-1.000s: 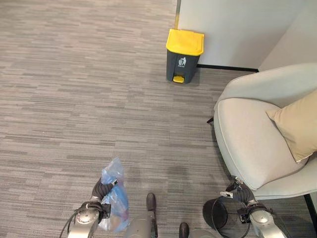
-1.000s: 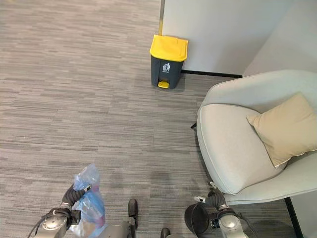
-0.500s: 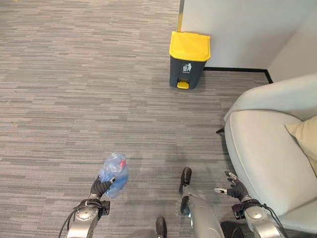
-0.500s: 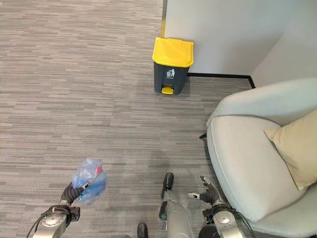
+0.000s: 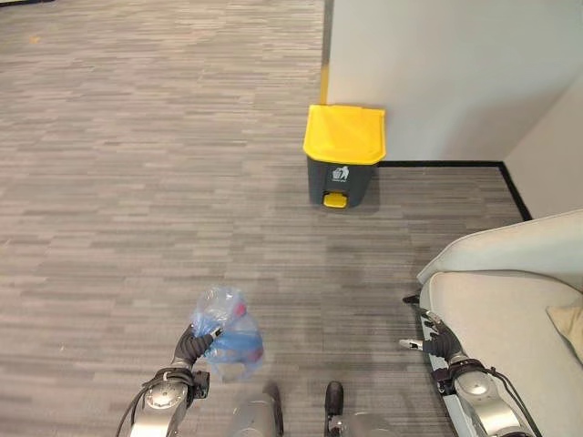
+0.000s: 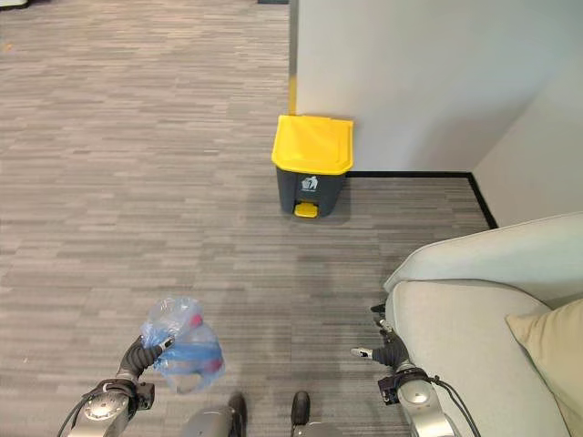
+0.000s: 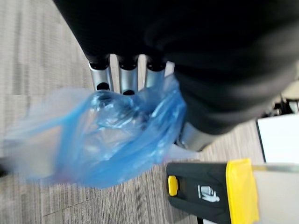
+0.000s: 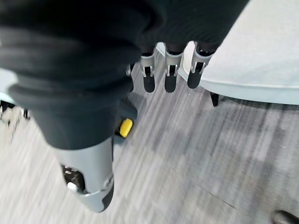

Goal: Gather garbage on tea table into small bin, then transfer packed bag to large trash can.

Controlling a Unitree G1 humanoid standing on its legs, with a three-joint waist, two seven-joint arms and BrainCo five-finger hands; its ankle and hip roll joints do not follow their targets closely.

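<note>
Packed bag [image 5: 226, 335]: blue translucent plastic, bunched at the neck, hanging above the grey carpet [image 5: 137, 182] at the lower left of the head views; a red item shows through its side.
Left hand [image 5: 189, 347]: fingers [image 7: 127, 78] curled into the gathered neck of the bag, holding it clear of the floor.
Right hand [image 5: 435, 343]: fingers straight and relaxed, holding nothing, just beside the front edge of the armchair [image 5: 510, 309].
Large trash can [image 5: 343, 153]: dark grey body, yellow lid closed, yellow pedal at the base; stands against the white wall [image 5: 437, 73], well apart from the bag.
Cushion [image 6: 551, 350]: beige, on the armchair seat.
</note>
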